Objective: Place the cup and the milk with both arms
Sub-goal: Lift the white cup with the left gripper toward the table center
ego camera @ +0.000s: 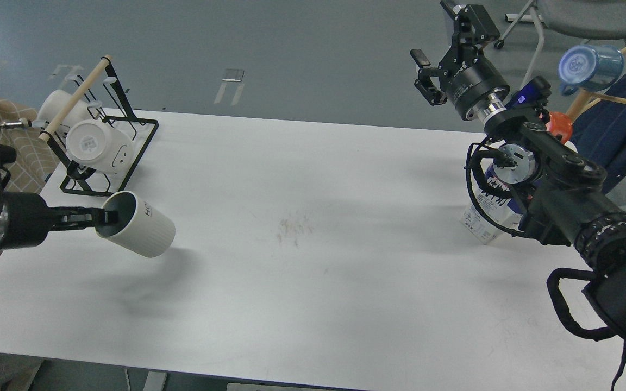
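The left pincer is clamped on the rim of the cup, which hangs tilted above the counter, just in front of the black rack. It is white, faintly ribbed, dark inside. I judge the cup's carry is under way; next it must be righted and lowered. The milk stands far from the rack, behind the right arm. The right pincer is held high, fingers apart and empty.
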Motion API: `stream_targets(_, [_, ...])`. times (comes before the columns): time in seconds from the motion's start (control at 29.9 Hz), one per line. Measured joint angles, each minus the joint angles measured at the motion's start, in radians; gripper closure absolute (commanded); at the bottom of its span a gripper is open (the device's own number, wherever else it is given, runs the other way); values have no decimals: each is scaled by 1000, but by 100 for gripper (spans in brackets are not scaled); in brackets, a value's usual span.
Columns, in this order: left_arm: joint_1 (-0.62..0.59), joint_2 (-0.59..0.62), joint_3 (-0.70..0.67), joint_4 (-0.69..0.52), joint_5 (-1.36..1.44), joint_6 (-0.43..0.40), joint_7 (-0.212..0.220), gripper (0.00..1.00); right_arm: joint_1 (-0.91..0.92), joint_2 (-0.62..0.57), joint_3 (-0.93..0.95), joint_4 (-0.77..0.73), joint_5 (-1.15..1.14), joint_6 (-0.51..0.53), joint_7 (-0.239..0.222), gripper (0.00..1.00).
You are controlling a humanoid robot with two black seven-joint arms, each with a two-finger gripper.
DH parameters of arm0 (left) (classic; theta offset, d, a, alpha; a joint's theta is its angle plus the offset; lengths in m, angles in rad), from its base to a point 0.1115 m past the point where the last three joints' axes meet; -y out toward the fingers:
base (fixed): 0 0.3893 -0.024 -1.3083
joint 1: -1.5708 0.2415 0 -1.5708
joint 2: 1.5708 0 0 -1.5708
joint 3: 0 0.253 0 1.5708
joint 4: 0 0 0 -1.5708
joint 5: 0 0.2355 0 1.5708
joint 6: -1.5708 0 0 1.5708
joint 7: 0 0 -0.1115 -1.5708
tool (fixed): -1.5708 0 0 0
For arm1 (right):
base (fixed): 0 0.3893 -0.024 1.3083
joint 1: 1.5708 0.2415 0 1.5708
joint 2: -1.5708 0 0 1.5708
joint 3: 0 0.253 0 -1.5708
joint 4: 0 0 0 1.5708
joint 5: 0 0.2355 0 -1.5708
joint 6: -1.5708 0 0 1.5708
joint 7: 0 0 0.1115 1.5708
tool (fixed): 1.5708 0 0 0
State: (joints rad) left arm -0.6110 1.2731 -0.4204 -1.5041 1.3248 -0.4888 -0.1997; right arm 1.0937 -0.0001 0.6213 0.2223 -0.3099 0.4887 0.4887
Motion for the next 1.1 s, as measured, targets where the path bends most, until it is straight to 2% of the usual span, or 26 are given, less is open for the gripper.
stream_targets(0.17, [-55,-21,1,-77,27,0,49,100,3,0,0,0,0,0,0,0])
stream_targets(0.33, [-129,-114,8,-86,80,0,80,100,4,0,0,0,0,0,0,0])
stream_targets(0.57, [-214,-294,13,-35,207,0,93,100,3,0,-1,1,0,0,0,0])
stream_targets(0.74, [-261,-441,15,25,229,0,144,100,2,0,-1,0,0,0,0,0])
stream_targets(0.84, [-281,-514,15,59,238,0,161,100,5,0,-2,0,-1,0,0,0])
stream_targets(1.1, [-312,-653,41,119,298,0,168,100,99,0,-1,-13,-2,0,0,0])
